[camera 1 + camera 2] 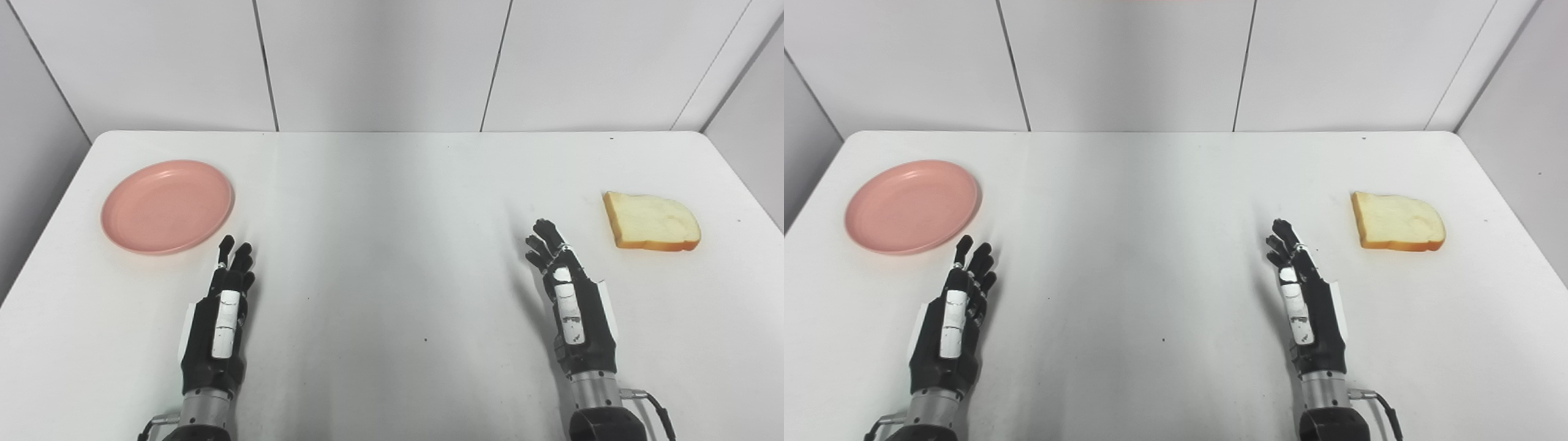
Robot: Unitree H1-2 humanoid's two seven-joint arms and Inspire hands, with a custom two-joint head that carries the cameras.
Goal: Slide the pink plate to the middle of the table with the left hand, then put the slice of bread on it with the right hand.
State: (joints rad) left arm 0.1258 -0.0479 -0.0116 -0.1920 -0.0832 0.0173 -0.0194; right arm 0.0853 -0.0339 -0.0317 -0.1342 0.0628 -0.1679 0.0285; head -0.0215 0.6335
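Note:
A pink plate lies flat and empty at the left side of the white table. A slice of bread with a brown crust lies flat at the right side. My left hand is open, edge-on with fingers stretched forward, just below and right of the plate and apart from it. My right hand is open, edge-on, to the left of the bread and a little nearer me, apart from it. Both hands hold nothing. The plate and the bread show the same way in the right eye view.
White wall panels close the table at the back and sides. The table's far edge runs just below them. A few small dark specks mark the tabletop between the hands.

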